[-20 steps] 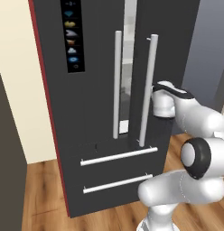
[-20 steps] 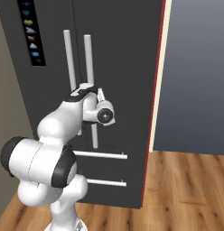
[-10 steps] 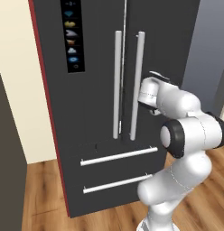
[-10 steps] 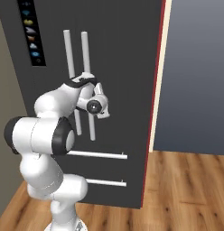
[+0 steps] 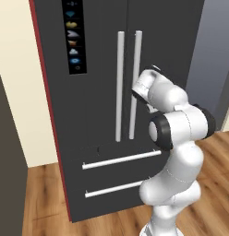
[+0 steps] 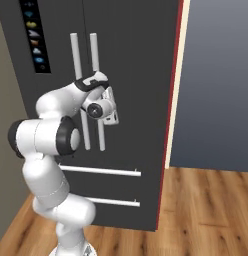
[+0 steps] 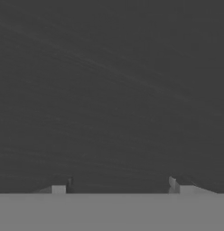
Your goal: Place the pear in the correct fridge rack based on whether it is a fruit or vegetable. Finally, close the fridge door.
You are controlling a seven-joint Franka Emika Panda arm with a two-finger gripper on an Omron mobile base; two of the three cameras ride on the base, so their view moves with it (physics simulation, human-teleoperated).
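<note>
Two tall silver handles are seen side by side in the left base view, on the shut fridge front. The fridge door (image 5: 162, 69) is the right-hand one, and its handle (image 5: 135, 85) runs straight up and down. The claw (image 5: 140, 92) is held just right of that handle, at about the middle of its length, and looks pressed to the dark door face. The handle's long line is upright, so it lies to the left of the claw and close by.

From the right base view the door (image 6: 131, 75) is seen flush with the fridge body, with no gap showing. The claw (image 6: 107, 106) is seen just to the right of the handle (image 6: 96, 90), near its middle. The hand is pointed into the door panel.

In the hand view, plain dark door (image 7: 112, 90) is seen right in front of the two fingertips (image 7: 59, 187), which stand well apart with nothing between them. So the claw is wide and holds nothing. The pear cannot be told from these pictures; it is judged to be inside the shut fridge.
</note>
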